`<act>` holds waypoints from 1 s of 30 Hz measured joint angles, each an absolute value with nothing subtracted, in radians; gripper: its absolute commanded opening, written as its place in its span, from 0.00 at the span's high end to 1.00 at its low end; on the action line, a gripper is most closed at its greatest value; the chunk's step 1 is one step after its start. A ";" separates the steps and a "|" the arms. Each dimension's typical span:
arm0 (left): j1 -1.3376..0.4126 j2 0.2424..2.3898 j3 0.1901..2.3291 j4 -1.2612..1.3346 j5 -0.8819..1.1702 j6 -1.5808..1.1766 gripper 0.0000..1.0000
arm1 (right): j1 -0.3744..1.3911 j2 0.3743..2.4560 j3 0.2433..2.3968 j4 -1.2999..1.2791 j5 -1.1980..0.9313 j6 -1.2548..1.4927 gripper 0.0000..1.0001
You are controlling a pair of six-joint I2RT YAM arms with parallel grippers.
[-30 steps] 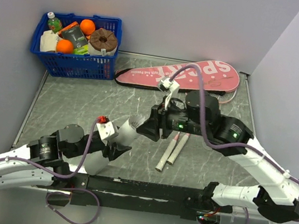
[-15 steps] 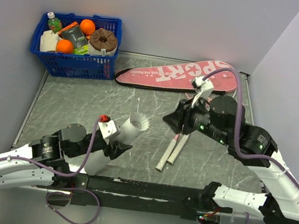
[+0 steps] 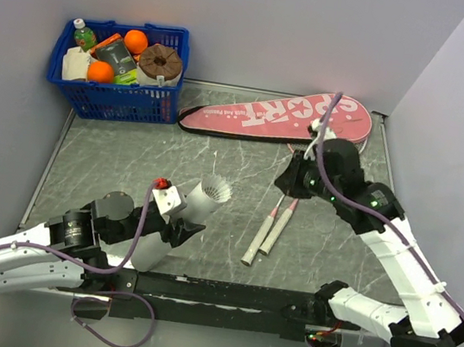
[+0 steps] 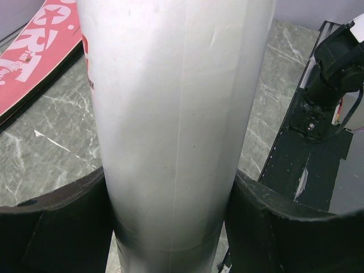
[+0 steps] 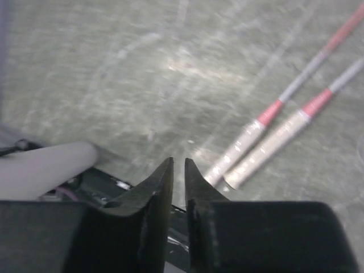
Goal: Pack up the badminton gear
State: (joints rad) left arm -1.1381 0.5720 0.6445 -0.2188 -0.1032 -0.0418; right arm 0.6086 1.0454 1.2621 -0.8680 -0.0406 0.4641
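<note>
Top external view tells me the packing is only part done. My left gripper (image 3: 174, 222) is clamped around the long white tube (image 3: 186, 215), holding it tilted with its open mouth up and toward the middle of the table (image 3: 129, 158). A scalloped white rim shows at that mouth; I take it for a shuttlecock seated inside, though I can't be sure. On the left wrist view the tube fills the frame, smooth and matte, with a dark finger (image 4: 51, 222) pressed against each side.

My right gripper (image 3: 288, 180) hangs over the racket shafts near the wide end of the pink case (image 3: 284, 116). On the right wrist view its jaws are drawn almost together, only a slit between them and nothing in it.

The two rackets (image 3: 269, 231) lie side by side on the bare table, white grips nearest me, thin red-banded shafts running up toward the case; my right arm hides their heads. The case lies flat along the far edge, beside the blue basket (image 3: 112, 101).

As I judge it, the rackets have yet to go into the case, and the tube needs stowing
</note>
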 measured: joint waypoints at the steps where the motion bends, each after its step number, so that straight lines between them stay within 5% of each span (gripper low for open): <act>1: -1.138 0.572 0.645 -0.219 -0.103 -0.042 0.99 | 0.609 1.050 1.299 -0.862 -0.063 0.454 0.96; 14: -1.138 0.628 0.648 -0.216 -0.113 -0.034 0.99 | 0.683 1.166 1.630 -0.863 -0.469 0.365 1.00; 30: -1.138 0.639 0.650 -0.222 -0.130 -0.019 0.99 | 0.833 1.363 1.644 -0.949 -0.537 0.303 1.00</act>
